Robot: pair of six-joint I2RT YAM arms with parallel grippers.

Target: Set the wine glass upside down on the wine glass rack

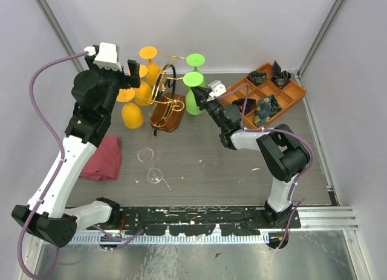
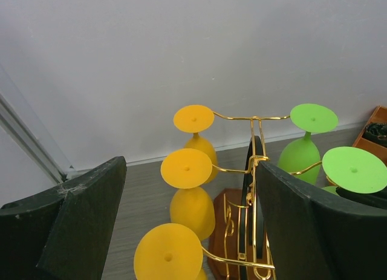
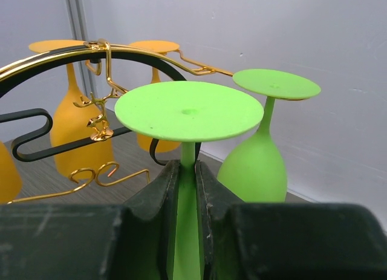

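The wine glass rack (image 1: 164, 86) has gold wire arms, a dark hoop and a brown wooden base (image 1: 167, 115). It also shows in the left wrist view (image 2: 253, 171) and the right wrist view (image 3: 100, 98). Three orange glasses (image 1: 132, 113) hang upside down on its left side. One green glass (image 1: 195, 60) hangs at its back right. My right gripper (image 1: 208, 97) is shut on the stem of a second green wine glass (image 3: 188, 110), held upside down beside the rack's right side. My left gripper (image 1: 134, 74) is open and empty by the orange glasses (image 2: 186, 168).
One clear glass is on the table in front of the rack. A red cloth (image 1: 103, 158) lies at the left. An orange compartment tray (image 1: 289, 97) with dark items stands at the back right. Walls close the back and sides.
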